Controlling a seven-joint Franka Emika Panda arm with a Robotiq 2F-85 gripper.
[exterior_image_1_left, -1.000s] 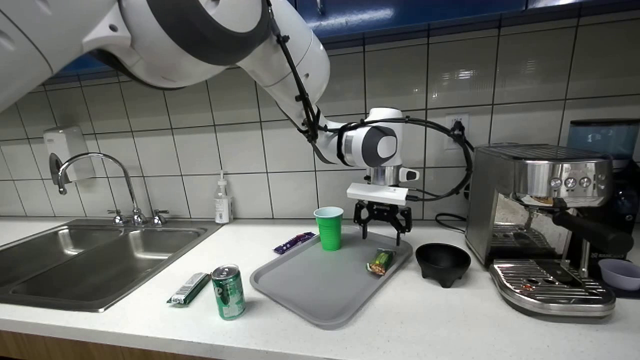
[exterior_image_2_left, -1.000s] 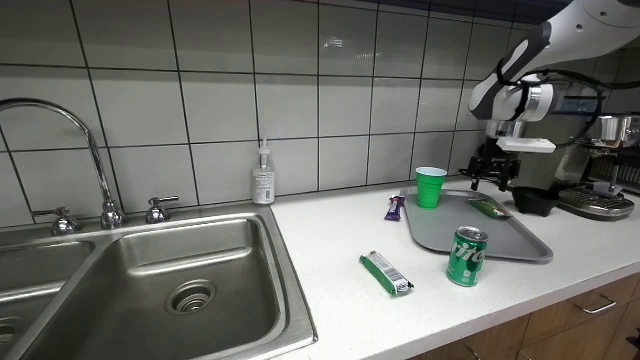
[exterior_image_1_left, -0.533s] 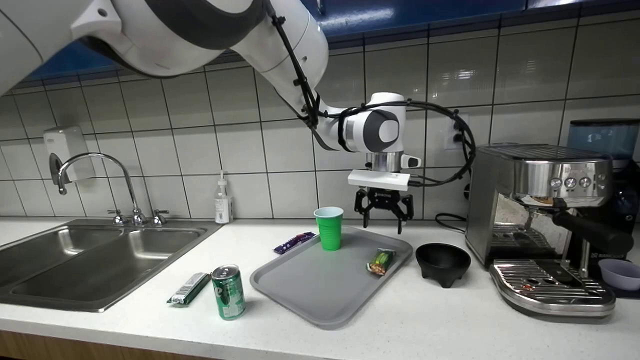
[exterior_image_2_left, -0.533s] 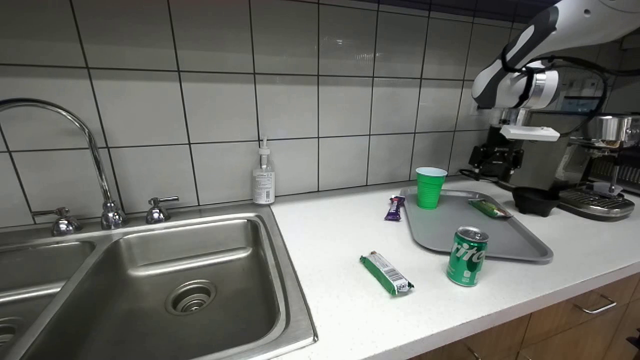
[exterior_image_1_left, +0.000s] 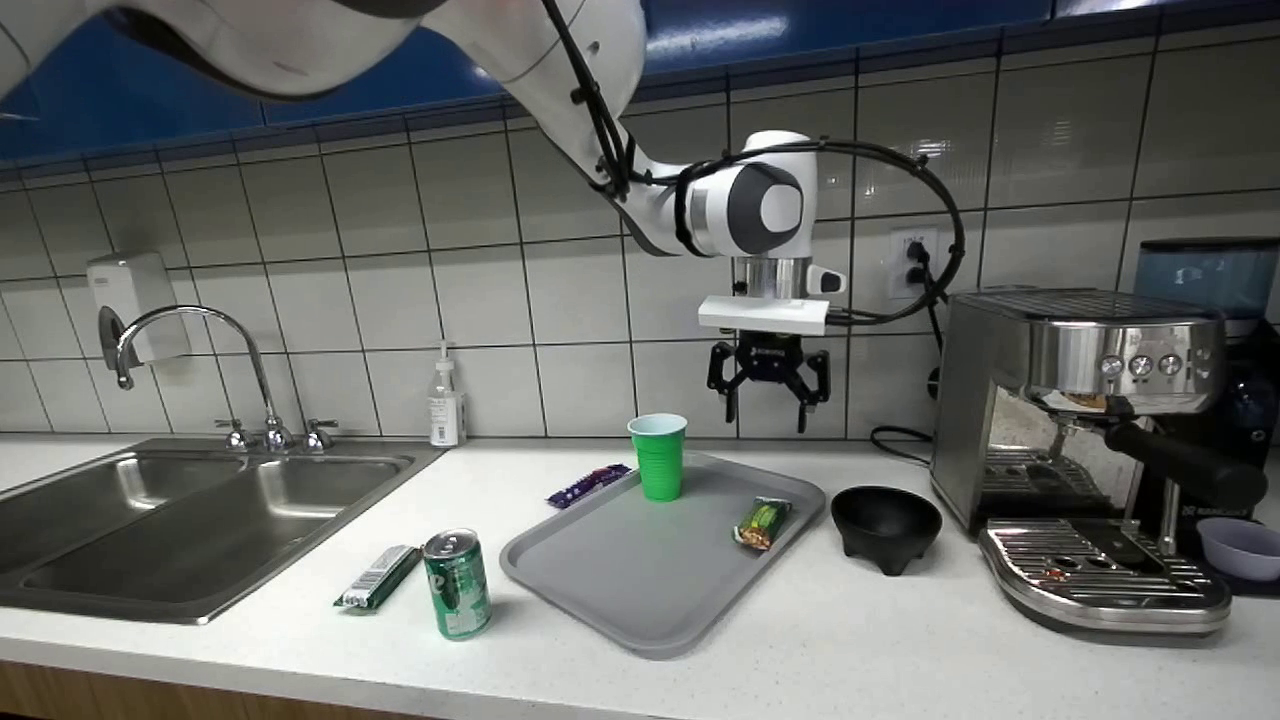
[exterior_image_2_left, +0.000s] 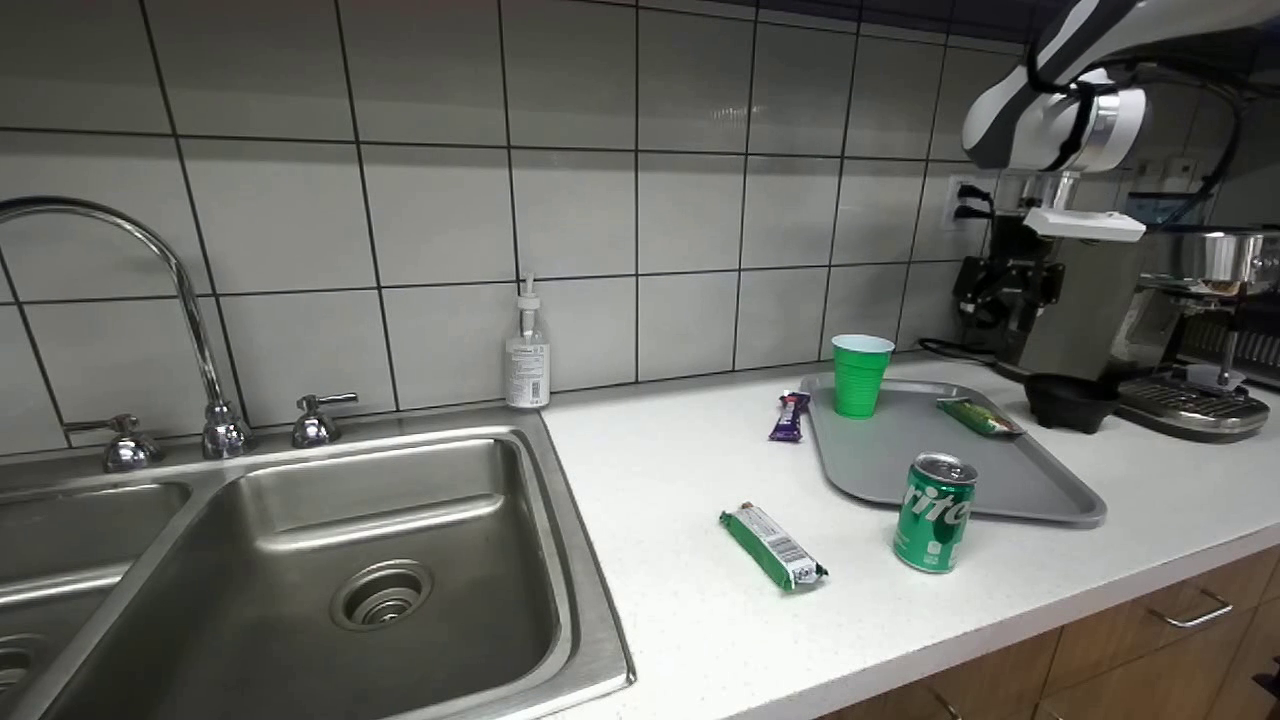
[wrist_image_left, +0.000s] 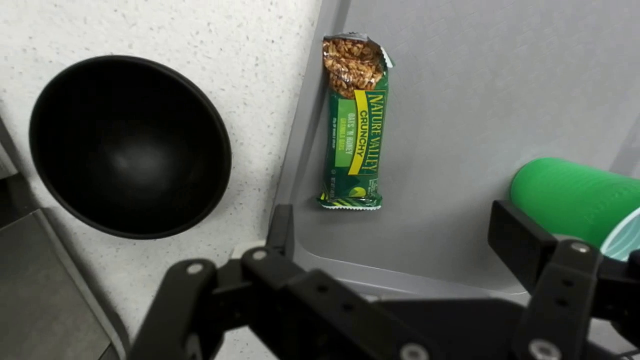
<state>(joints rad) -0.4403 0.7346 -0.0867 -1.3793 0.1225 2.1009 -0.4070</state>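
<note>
My gripper (exterior_image_1_left: 766, 420) hangs in the air above the back of the grey tray (exterior_image_1_left: 650, 580), near the tiled wall. Its jaws stand wide apart with nothing between them. In the wrist view, the gripper (wrist_image_left: 392, 227) has a green granola bar (wrist_image_left: 352, 130) lying below and ahead of it on the tray, beside the tray's edge. A green cup (wrist_image_left: 575, 195) stands upright on the tray in both exterior views; one finger partly covers it in the wrist view. On the counter beside the tray rests a black bowl (exterior_image_1_left: 885, 525), its inside dark.
A green soda can (exterior_image_2_left: 935, 515) and a green-and-white wrapped bar (exterior_image_2_left: 772, 545) lie between tray and sink (exterior_image_2_left: 590, 640). A purple wrapped bar (exterior_image_2_left: 789, 416) touches or nearly touches the tray. Beyond the bowl stands an espresso machine (exterior_image_1_left: 1090, 450). A soap bottle (exterior_image_1_left: 446, 405) is by the wall.
The gripper has risen well above the tray and shifted very slightly toward the espresso machine, its jaws staying wide. The bar, cup, bowl and tray have not moved.
</note>
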